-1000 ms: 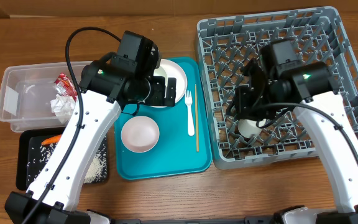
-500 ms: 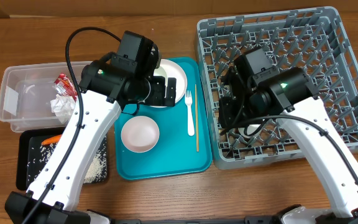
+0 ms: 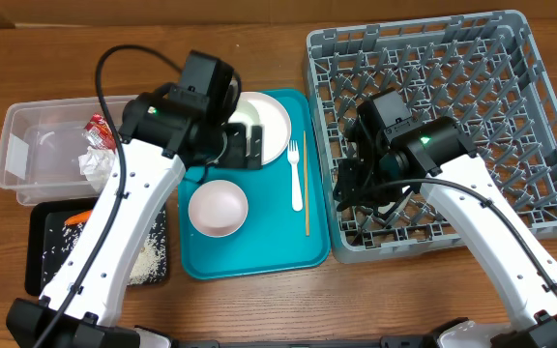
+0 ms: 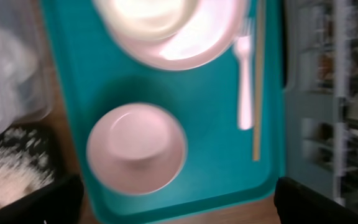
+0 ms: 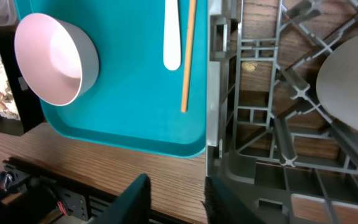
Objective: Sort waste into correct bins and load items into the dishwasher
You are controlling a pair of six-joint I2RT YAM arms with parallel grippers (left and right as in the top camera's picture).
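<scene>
Left gripper (image 4: 179, 205) hangs wide open and empty over the tray, just behind the bowl. Right gripper (image 5: 176, 196), slightly parted and empty, sits above the rack (image 5: 224, 149) edge.

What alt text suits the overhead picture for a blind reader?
Two white robot arms work at a wooden table: the left arm hangs over a teal tray holding a white plate, bowl, fork and wooden stick; the right arm reaches into a grey dish rack. A clear tub and black tray sit far left.
</scene>
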